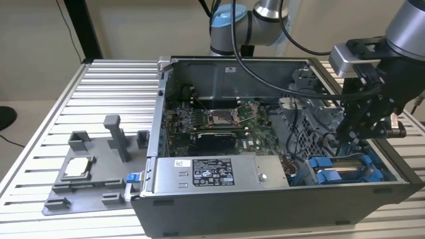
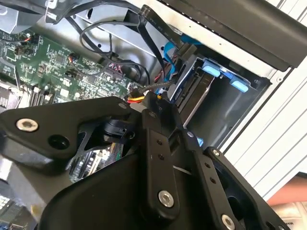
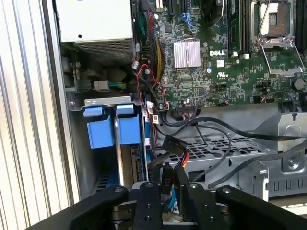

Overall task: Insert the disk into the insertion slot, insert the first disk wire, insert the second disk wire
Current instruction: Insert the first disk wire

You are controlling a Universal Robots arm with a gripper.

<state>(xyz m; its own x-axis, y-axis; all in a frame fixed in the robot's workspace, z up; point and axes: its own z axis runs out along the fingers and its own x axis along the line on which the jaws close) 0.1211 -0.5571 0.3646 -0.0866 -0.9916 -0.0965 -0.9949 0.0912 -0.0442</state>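
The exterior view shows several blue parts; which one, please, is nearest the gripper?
The blue frame just under the gripper, at the exterior view's right; the small blue latch is far off at the exterior view's left.

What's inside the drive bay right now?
The disk, in its blue frame, lies in the drive bay. In the first wrist view, its end away from the motherboard is covered by the end effector.
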